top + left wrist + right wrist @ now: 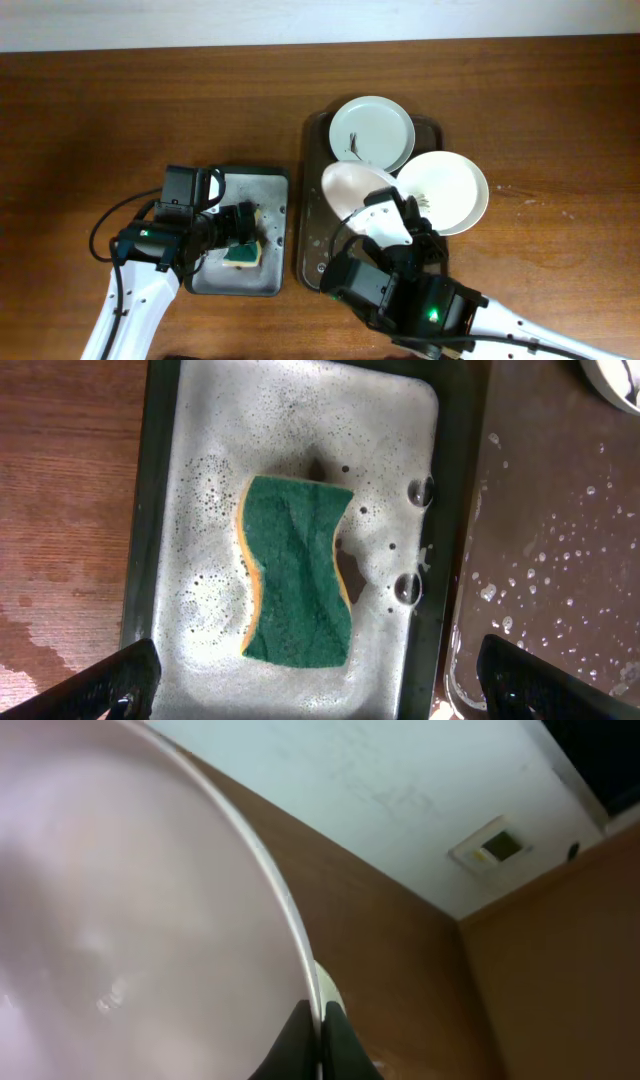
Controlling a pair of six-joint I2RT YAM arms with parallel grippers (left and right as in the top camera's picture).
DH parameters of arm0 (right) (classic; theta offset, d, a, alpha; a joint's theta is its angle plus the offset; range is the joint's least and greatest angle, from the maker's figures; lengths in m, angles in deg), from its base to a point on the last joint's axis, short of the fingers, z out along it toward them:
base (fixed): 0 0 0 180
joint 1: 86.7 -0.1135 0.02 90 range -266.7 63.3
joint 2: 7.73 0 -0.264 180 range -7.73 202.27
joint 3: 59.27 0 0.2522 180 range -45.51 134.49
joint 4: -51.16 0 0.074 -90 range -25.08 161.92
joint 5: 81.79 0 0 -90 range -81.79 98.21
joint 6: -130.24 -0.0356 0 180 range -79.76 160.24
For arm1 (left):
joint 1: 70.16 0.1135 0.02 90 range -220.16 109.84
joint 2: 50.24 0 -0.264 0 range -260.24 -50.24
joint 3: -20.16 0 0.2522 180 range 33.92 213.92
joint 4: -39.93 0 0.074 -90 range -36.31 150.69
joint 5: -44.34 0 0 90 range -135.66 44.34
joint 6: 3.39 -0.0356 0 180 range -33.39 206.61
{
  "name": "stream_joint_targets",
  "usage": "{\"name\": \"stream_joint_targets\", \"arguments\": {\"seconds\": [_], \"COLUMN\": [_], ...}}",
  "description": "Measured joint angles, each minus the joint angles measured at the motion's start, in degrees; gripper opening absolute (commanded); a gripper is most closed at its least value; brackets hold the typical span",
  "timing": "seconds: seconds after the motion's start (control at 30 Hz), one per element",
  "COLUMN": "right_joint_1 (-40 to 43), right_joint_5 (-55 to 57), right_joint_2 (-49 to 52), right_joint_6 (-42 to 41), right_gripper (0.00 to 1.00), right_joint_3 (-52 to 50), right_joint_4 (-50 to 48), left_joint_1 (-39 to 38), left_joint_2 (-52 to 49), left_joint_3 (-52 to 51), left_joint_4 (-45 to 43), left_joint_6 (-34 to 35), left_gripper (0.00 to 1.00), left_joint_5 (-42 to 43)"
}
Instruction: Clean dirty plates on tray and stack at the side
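Observation:
Three white plates show in the overhead view. One plate [372, 131] lies at the far end of the dark brown tray [312, 245]. A second plate [445, 190] sits at the tray's right edge. My right gripper [372, 203] is shut on the rim of the third plate [350, 187] and holds it tilted above the tray; this plate fills the right wrist view [130, 910], pinched between the fingers [318, 1038]. My left gripper [315, 685] is open above the green sponge [298, 570], which lies in foam in the grey metal tray [445, 510].
The grey metal tray [272, 190] with the sponge [243, 254] stands left of the brown tray. Water drops lie on the brown tray [560, 540]. Bare wooden table [120, 110] extends to the left and far side. A wall stands beyond the table [400, 780].

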Motion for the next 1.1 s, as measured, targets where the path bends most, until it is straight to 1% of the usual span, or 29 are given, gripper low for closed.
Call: {"name": "stream_joint_targets", "arguments": {"seconds": [0.13,0.23,0.27,0.3,0.33,0.4,0.43,0.47,0.5,0.53,0.6,0.63,0.73,0.8,0.83,0.87,0.9,0.93,1.03,1.1], "right_joint_1": [2.16,7.89,11.58,14.34,18.58,30.6,38.66,45.0,54.45,64.26,79.56,89.64,106.57,111.99,113.33,114.25,114.86,114.95,114.05,110.44], "right_joint_5": [-0.07,-7.87,-12.68,-16.17,-21.94,-34.27,-40.76,-46.95,-55.56,-60.78,-72.87,-76.63,-80.87,-82.09,-82.36,-82.58,-82.71,-82.88,-87.82,-92.24], "right_joint_2": [0.0,-0.02,0.0,0.0,-0.04,-0.15,-0.28,-0.42,-0.52,-0.5,-0.33,0.79,6.49,12.61,15.5,18.36,21.51,23.17,23.12,20.37], "right_joint_6": [-1.2,-6.47,-8.81,-9.77,-10.69,-9.81,-7.76,-5.7,-3.19,-1.77,-0.42,-1.11,-3.87,-5.84,-6.23,-6.64,-6.93,-7.1,-3.69,-0.28], "right_gripper": [0.04,0.04,0.04,0.04,0.04,0.04,0.04,0.04,0.04,0.04,0.04,0.04,0.04,0.04,0.08,0.43,0.52,0.59,0.59,0.57], "right_joint_3": [0.04,0.07,0.07,0.09,0.11,0.2,0.33,0.37,0.52,0.59,0.63,0.74,0.9,0.96,0.96,1.03,1.03,1.03,1.18,1.68], "right_joint_4": [1.75,1.64,1.7,1.4,1.05,0.37,-0.26,-0.85,-1.44,-1.55,-2.43,-3.37,-4.85,-6.23,-7.34,-8.48,-9.16,-9.62,-11.34,-10.64], "left_joint_1": [0.0,0.0,0.0,0.0,0.0,0.0,0.0,0.0,0.0,0.0,-0.02,-0.04,-0.04,-0.04,-0.04,-0.04,-0.04,-0.04,-0.04,-0.04], "left_joint_2": [0.0,0.0,0.0,0.0,0.0,0.0,0.0,0.0,0.0,0.0,0.0,0.0,0.0,0.0,0.0,0.0,0.0,0.0,0.0,0.0], "left_joint_3": [0.0,0.0,0.0,0.0,0.0,0.0,0.0,0.0,0.0,0.0,0.0,0.0,0.0,0.0,0.0,0.0,0.0,0.0,0.0,0.0], "left_joint_4": [0.0,0.02,-0.11,0.0,-0.04,-0.04,-0.04,-0.11,0.07,0.02,-0.02,0.04,0.07,0.04,-0.04,0.02,0.02,0.0,0.0,0.0], "left_joint_6": [0.0,0.0,0.0,0.0,0.0,0.0,0.0,0.0,0.0,0.0,0.0,0.0,0.0,0.0,0.0,0.0,0.0,0.0,0.0,0.0], "left_gripper": [0.99,0.99,0.99,0.99,0.99,0.99,0.99,0.99,0.99,0.99,0.99,0.99,0.99,0.99,0.99,0.99,0.99,0.99,0.99,0.99], "left_joint_5": [0.02,0.0,0.0,0.0,0.0,0.02,0.0,0.0,0.0,0.0,0.02,0.02,0.02,0.02,0.02,0.02,0.02,0.02,0.02,0.02]}}
